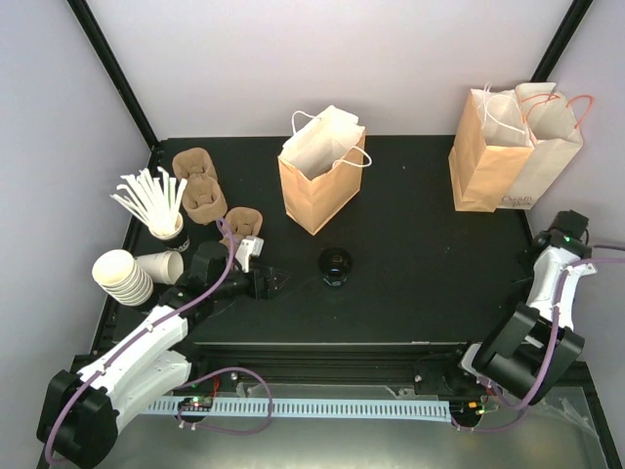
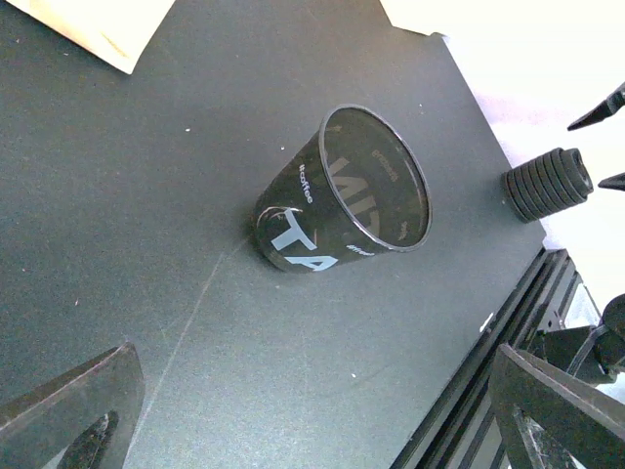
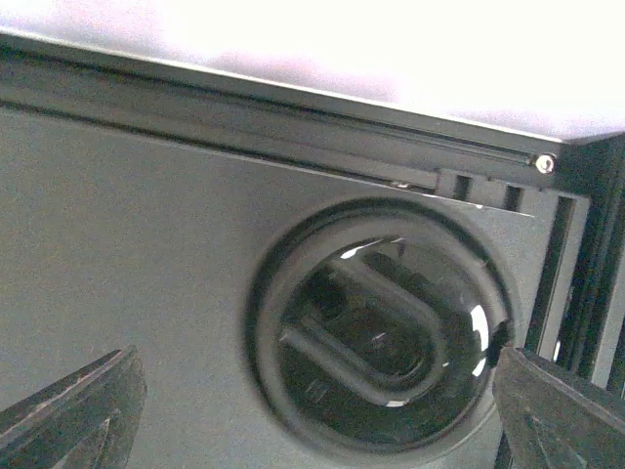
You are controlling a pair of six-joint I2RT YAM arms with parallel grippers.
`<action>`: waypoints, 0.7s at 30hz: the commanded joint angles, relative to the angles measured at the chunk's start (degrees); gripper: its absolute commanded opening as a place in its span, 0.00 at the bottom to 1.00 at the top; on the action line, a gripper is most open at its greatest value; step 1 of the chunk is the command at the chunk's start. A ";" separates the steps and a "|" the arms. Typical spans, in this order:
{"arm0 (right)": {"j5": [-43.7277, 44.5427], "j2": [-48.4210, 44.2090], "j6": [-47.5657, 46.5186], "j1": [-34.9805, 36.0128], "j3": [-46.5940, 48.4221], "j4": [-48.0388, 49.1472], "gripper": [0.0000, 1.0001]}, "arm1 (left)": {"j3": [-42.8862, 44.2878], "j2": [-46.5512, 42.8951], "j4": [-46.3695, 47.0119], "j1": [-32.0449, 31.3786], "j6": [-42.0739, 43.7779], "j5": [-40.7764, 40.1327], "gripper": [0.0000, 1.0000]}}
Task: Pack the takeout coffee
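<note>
Takeout coffee (image 1: 335, 266): is standing upright with no lid on, on the table (image 1: 420, 264) in front of the open paper bag (image 1: 322, 181), on the bag's near side and apart from it; nothing is touching it.
Step in hand: judging by the layout, a lid is about to be fetched for the cup; the cup is not yet in the bag.
Left gripper (image 1: 276, 283): is hovering low over the table, in front of the bag and to its left, pointing towards the cup; its fingers (image 2: 68, 410) are spreading wide and holding nothing.
Left arm: is reaching forward from its base, stretched out low.
Right gripper (image 3: 314, 357): is gaping wide and carrying nothing.
Right arm: is reaching out to the stack of black lids, well to the right of the bag, along the table's right edge.
Next move: probably calling for the right gripper to take a lid for the cup.
</note>
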 commanded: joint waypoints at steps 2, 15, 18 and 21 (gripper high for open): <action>-3.03 1.12 1.26 -6.56 -0.77 1.81 1.00 | 2.36 -0.40 0.35 -0.35 2.60 2.55 0.99; -5.16 1.07 0.68 -7.98 -1.63 1.77 1.00 | 2.63 0.42 0.86 -0.38 2.68 2.77 0.99; -5.46 1.90 0.46 -8.47 -1.26 1.56 0.99 | 2.55 0.25 0.68 -0.38 2.77 2.74 0.99; -4.68 1.80 0.74 -8.58 -1.51 1.47 0.95 | 2.46 0.37 0.88 -0.38 2.83 2.58 0.99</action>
